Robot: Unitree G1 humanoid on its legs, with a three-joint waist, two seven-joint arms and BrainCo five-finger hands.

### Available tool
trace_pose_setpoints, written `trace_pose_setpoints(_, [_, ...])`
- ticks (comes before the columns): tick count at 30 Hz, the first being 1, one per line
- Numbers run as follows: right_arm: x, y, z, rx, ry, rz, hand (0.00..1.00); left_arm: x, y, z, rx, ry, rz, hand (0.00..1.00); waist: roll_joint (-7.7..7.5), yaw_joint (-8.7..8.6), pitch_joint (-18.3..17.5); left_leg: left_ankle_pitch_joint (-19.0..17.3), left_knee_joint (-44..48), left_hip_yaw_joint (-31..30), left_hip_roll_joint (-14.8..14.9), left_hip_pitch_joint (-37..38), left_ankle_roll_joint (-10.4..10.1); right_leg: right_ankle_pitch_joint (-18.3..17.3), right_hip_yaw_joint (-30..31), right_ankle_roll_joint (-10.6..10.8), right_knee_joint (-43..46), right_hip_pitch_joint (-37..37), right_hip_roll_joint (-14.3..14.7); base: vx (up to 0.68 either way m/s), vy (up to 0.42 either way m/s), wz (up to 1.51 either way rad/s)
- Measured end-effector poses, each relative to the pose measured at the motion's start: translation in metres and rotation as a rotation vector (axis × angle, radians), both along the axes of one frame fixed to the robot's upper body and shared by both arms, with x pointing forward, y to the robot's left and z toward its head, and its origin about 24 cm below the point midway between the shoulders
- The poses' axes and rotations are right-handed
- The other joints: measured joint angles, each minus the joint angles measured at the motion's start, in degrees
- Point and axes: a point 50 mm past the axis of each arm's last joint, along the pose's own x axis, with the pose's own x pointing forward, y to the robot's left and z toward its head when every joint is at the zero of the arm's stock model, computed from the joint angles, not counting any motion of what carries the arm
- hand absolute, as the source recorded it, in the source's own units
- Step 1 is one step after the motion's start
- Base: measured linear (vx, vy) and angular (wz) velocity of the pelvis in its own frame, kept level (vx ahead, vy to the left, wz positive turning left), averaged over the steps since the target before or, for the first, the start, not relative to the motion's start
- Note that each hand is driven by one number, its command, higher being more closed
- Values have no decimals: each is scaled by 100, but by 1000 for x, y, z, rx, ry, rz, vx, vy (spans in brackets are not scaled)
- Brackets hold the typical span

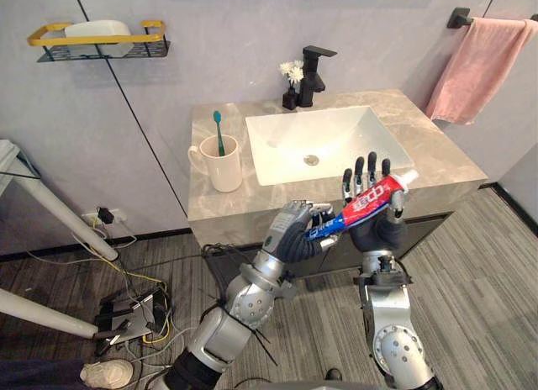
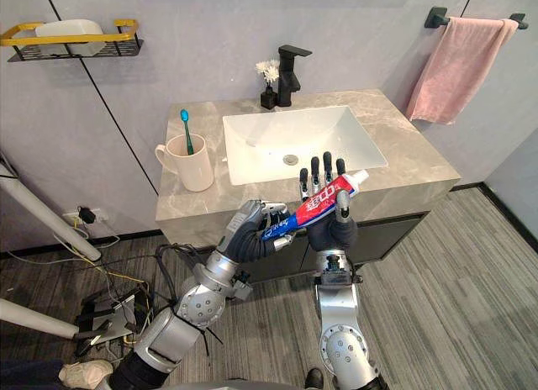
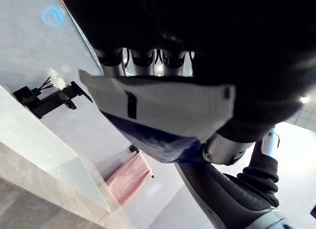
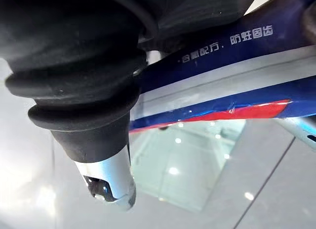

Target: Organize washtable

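Red-blue tube [image 1: 367,202] is held in the air in front of the sink [image 1: 277,146], off its right front corner and just past the counter [image 1: 429,159] edge. It lies tilted, with the white cap end up and to the right and the flat blue end down and to the left.

Left hand [image 1: 294,233] is clenched on the flat end. Its wrist view shows the fingers [image 3: 143,58] curled over the tube's crimped white edge [image 3: 158,110].

Right hand [image 1: 376,232] is palm-up under the cap half of the tube. Its fingers [image 1: 360,176] stand straight behind the tube and the thumb [image 1: 395,207] is at the front, but it does not pinch the tube yet. In the right wrist view the tube [image 4: 222,91] runs right along the hand.

White mug [image 1: 224,165] sits on the counter left of the sink, with a teal brush [image 1: 218,131] standing in it.

Black tap [image 1: 313,75] is behind the sink, and a small vase of white flowers [image 1: 293,77] stands beside it.

Pink towel [image 1: 479,66] hangs on the wall bar to the right of the sink.

Yellow-rimmed rack [image 1: 97,44] is on the wall far left of the sink and holds a white item [image 1: 97,30].
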Motion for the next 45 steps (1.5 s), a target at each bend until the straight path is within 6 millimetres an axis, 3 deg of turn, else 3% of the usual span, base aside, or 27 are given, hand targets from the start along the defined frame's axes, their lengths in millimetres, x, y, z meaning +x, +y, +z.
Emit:
trace_pose_setpoints(17, [4,5,9,-101,-32,-26,100,-5,1,-14,-23,80,-8,100,2,1,-1,1,29,-5,-1,-5,-2,0,-2,0,0,-2,0,0,0,0])
trace_pose_setpoints(18, [5,6,11,-110,-35,-30,100,-4,2,-14,-30,85,-6,0,3,2,-2,3,28,-13,-1,-13,-3,0,-8,0,0,-2,0,0,0,0])
trace_pose_setpoints(25, [13,10,33,-187,-149,-57,100,-5,12,-23,-108,181,53,0,8,0,-6,60,-15,-83,-4,-25,-8,0,-80,0,0,4,0,0,0,5])
trace_pose_setpoints(33, [25,-5,58,-177,-237,-184,100,-1,39,-33,-135,245,203,0,9,39,-10,99,-40,-161,-1,22,-23,-2,-150,-2,0,96,0,-29,-9,5])
trace_pose_setpoints(37, [28,-10,65,-201,-262,-222,100,1,42,-32,-153,236,233,0,-6,117,-20,201,-195,-213,-7,42,-33,-12,-214,-13,0,95,0,-36,-20,8])
trace_pose_setpoints(45, [56,-20,86,-280,-291,-317,100,2,53,-33,-212,245,323,0,-14,210,-26,449,-458,-388,-4,49,-81,-16,-443,-20,0,116,14,-21,-29,14])
